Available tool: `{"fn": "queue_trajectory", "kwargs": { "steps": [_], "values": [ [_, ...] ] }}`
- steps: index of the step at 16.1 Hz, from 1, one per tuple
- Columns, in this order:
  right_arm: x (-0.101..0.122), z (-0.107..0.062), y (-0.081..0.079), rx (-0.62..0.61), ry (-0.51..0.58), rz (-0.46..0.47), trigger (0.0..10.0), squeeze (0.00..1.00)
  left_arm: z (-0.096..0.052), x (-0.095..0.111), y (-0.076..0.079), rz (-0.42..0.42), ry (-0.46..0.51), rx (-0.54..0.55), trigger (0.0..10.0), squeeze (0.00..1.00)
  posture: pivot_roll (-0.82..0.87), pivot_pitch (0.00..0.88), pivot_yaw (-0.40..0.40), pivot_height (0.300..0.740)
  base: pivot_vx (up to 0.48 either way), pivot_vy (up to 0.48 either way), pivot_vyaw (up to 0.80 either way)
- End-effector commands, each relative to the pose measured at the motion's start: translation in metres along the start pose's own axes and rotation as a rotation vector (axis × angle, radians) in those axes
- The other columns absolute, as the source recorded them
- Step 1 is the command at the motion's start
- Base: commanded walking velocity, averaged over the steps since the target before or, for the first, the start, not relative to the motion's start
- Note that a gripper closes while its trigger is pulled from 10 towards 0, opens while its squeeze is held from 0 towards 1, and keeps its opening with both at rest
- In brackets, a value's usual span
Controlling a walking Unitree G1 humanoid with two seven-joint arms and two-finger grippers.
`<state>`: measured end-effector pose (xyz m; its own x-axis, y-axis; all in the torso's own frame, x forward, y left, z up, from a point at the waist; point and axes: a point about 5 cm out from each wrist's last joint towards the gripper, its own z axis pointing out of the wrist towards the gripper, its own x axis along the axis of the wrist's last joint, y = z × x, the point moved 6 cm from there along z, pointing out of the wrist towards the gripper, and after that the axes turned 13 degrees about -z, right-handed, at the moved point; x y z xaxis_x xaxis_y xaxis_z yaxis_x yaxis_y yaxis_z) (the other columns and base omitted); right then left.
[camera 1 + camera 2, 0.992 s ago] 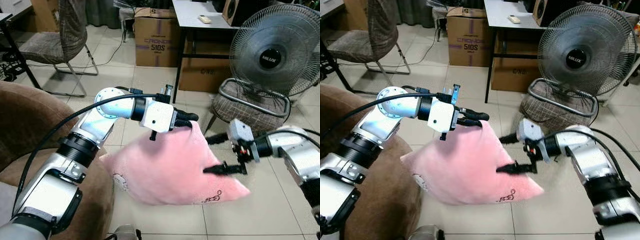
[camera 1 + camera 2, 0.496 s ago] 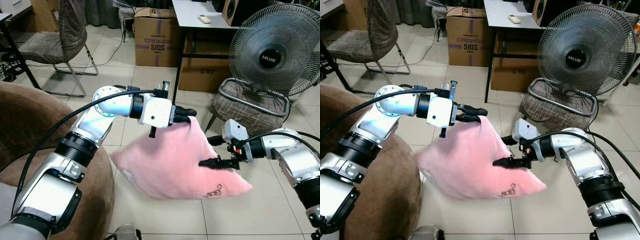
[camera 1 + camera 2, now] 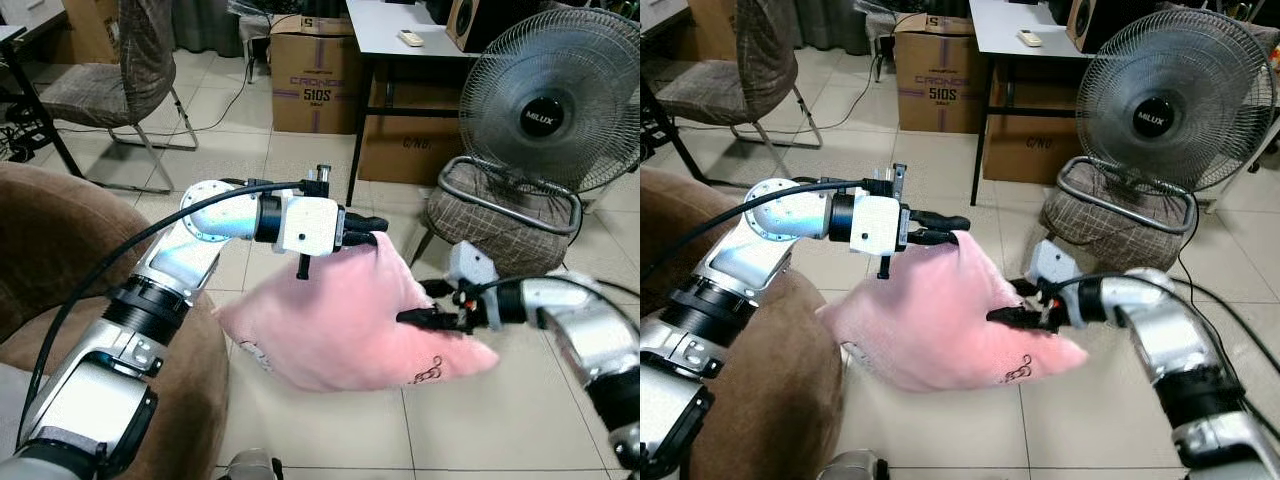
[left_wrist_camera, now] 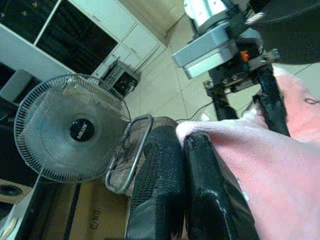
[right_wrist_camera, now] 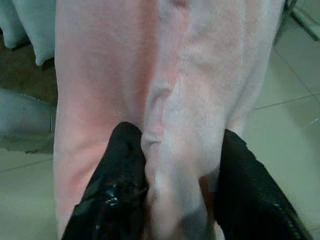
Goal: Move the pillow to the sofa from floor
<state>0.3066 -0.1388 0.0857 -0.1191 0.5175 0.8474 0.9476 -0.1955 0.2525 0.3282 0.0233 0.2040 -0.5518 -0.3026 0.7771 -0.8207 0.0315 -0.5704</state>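
hanging between both claws, pillow (image 3: 350, 320) pinched by left gripper (image 3: 372, 230) and right gripper (image 3: 412, 317)

tiled floor (image 3: 330, 420), fan (image 3: 550, 100), cardboard boxes (image 3: 312, 85)

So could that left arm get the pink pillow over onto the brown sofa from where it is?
Probably yes. The left gripper is shut on the pillow's top corner, the right gripper pinches its side, and the pillow hangs off the floor right beside the sofa, with nothing between them.
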Motion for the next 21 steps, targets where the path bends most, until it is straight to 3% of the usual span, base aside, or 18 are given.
{"fn": "queue_trajectory", "kwargs": {
  "steps": [1,7,9,10,11,15,18,19,20,21],
  "values": [
    [0.004,-0.001,0.003,-0.028,-0.002,-0.017,0.0,0.0,-0.004,0.02,-0.013,0.051,0.062,0.063,10.0,0.0,0.14,0.0,-0.015,0.74,0.0,0.0,0.0],
    [0.014,0.004,0.001,-0.061,0.06,-0.009,0.0,0.0,-0.004,0.016,-0.012,0.029,0.053,0.089,10.0,0.0,0.12,0.0,-0.014,0.74,0.0,0.0,0.0],
    [0.016,0.002,0.003,-0.095,0.078,0.017,0.0,0.0,-0.007,0.012,-0.01,-0.024,0.063,0.111,10.0,0.0,0.12,0.0,-0.017,0.74,0.0,0.0,0.0],
    [0.017,0.002,0.003,-0.106,0.087,0.029,0.0,0.0,-0.011,0.014,-0.01,-0.131,0.112,0.106,10.0,0.24,0.12,0.0,-0.018,0.74,0.0,0.0,0.0],
    [0.018,0.002,0.004,-0.119,0.093,0.03,0.0,0.0,-0.015,0.019,-0.012,-0.18,0.16,0.133,10.0,1.0,0.12,0.0,-0.016,0.74,0.0,0.0,0.0],
    [0.02,0.007,-0.002,-0.146,0.119,0.057,0.0,0.0,-0.032,0.019,-0.013,-0.292,0.218,0.223,10.0,1.0,0.12,0.0,-0.014,0.74,0.0,0.0,0.0],
    [0.015,0.007,-0.001,-0.214,0.127,0.103,0.0,0.0,-0.06,0.015,-0.03,-0.371,0.265,0.484,10.0,1.0,0.12,0.0,-0.016,0.74,0.0,0.0,0.0],
    [0.01,0.008,0.003,-0.284,0.11,0.119,0.0,0.0,-0.075,0.004,-0.036,-0.47,0.267,0.64,10.0,0.75,0.12,0.0,-0.012,0.74,0.0,0.0,0.0],
    [0.008,0.008,0.005,-0.327,0.103,0.129,0.0,0.0,-0.082,-0.005,-0.035,-0.518,0.245,0.71,10.0,0.64,0.12,0.0,-0.013,0.74,0.0,0.0,0.0],
    [0.004,0.008,0.009,-0.405,0.091,0.153,0.0,0.0,-0.092,-0.024,-0.025,-0.575,0.182,0.826,10.0,0.39,0.12,0.0,-0.018,0.74,0.0,0.0,0.0]
  ]
}}
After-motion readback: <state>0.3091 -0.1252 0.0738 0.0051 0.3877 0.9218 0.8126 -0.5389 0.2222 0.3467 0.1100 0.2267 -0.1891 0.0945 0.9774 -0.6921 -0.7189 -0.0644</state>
